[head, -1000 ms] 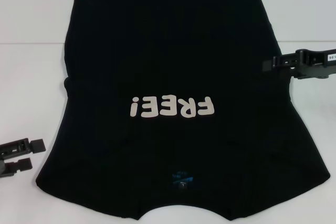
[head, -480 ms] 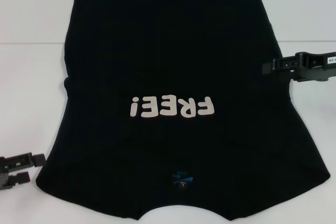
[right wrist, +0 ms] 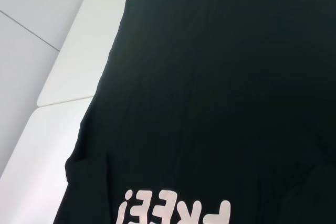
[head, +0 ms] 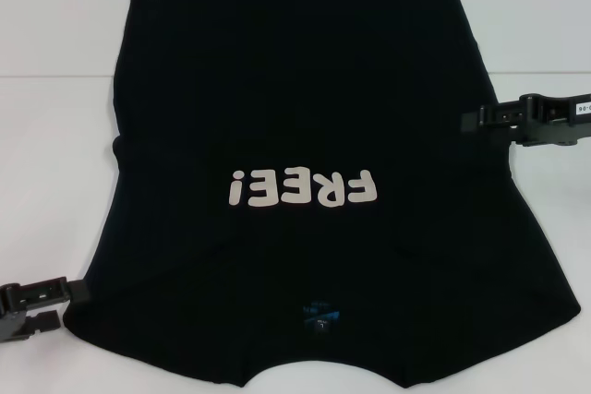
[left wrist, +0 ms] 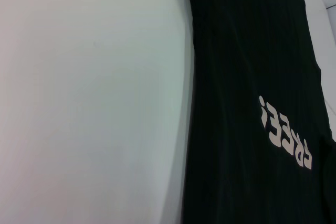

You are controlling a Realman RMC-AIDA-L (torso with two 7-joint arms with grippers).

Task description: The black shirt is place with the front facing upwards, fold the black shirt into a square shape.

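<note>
The black shirt lies flat on the white table, front up, its pale "FREE!" lettering upside down to me and the blue neck label near the front edge. My left gripper sits low at the shirt's near left sleeve edge, open, its upper finger touching the cloth. At the shirt's right side edge, about halfway up, is my right gripper, its tip over the hem. The left wrist view shows the shirt beside bare table; in the right wrist view the shirt fills most of the picture.
White tabletop lies on both sides of the shirt. A seam or table edge runs beyond the shirt's far corner in the right wrist view. The shirt's collar end stops short of the table's near edge.
My left gripper has lowered until it meets the sleeve edge. My right gripper has stayed in place at the right edge. The shirt has not moved.
</note>
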